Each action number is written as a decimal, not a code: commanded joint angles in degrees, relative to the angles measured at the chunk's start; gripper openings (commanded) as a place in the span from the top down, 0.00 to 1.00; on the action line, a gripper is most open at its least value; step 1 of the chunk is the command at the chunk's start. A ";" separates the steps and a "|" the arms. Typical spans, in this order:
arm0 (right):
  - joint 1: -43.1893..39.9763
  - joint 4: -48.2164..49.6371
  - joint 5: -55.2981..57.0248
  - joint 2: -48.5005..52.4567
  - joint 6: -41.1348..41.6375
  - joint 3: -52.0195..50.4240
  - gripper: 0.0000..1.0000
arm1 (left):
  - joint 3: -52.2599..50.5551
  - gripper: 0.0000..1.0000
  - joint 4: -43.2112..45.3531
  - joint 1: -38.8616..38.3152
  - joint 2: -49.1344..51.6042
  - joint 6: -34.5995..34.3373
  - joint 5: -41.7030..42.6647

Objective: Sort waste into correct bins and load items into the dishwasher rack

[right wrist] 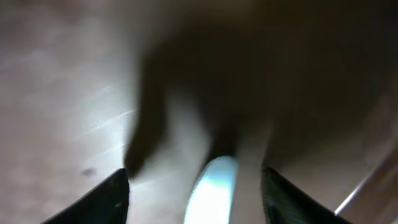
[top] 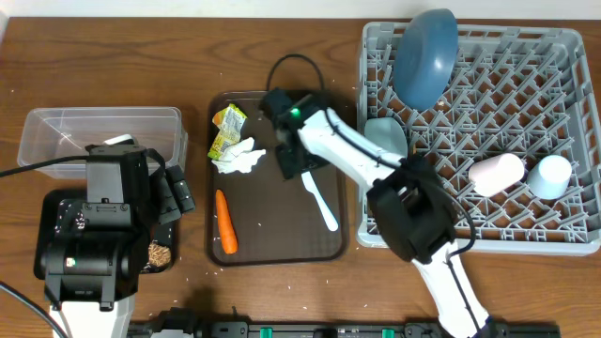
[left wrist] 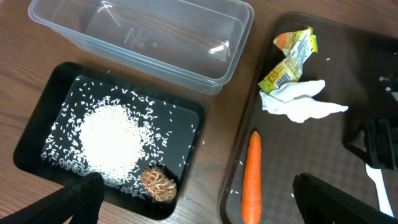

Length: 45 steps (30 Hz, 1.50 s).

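Brown wood-grain counter [top: 113, 56] carries everything. Right fingers [right wrist: 102, 202] stand parted just above the dark brown serving tray [top: 282, 239]. The pale end of the light blue utensil [right wrist: 211, 190] lies between them with a gap on either side. They grip nothing, though that wrist view is badly blurred. From overhead the utensil lies slantwise on the tray's right half.

On the tray's left half, the yellow-green wrapper [left wrist: 291, 56] lies at the far end with the crumpled white tissue [left wrist: 298, 102] touching it. The orange carrot [left wrist: 252, 177] lies nearer, apart from both.

Left fingers [left wrist: 339, 199] are spread wide and empty, hovering over the strip between the shallow black tray [left wrist: 37, 124] and the serving tray. The black tray holds scattered white rice [left wrist: 112, 137] and a brown crumb clump [left wrist: 157, 183]. The clear plastic box [left wrist: 143, 37] sits just beyond it.

At the right, the grey dishwasher rack [top: 563, 56] holds the dark blue plate [top: 425, 56] upright at its far left and the bowl [top: 385, 136] at its left side. The pink cup [top: 496, 172] lies on its side, just beside the light blue cup [top: 549, 176].
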 commanded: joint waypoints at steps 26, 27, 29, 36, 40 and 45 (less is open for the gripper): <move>-3.82 5.60 -11.61 0.50 1.44 -6.71 0.99 | 0.79 0.02 -0.17 0.09 0.00 -0.26 -0.94; -3.69 5.40 -11.58 0.48 1.88 -6.71 0.99 | 0.79 0.02 -0.17 0.09 0.00 -0.26 -0.94; -3.37 5.38 -11.13 0.48 2.21 -6.71 0.99 | 0.79 0.02 -0.17 0.09 0.00 -0.26 -0.94; -2.21 2.82 -2.73 0.46 1.60 -4.20 0.99 | 0.79 0.02 -0.17 0.09 0.00 -0.26 -0.92; -1.16 1.75 -0.79 0.48 0.85 -2.86 0.99 | 0.79 0.02 -0.17 0.09 0.00 -0.26 -0.92; -0.28 1.11 1.49 0.48 0.44 -2.51 0.99 | 0.79 0.02 -0.17 0.09 0.00 -0.26 -0.94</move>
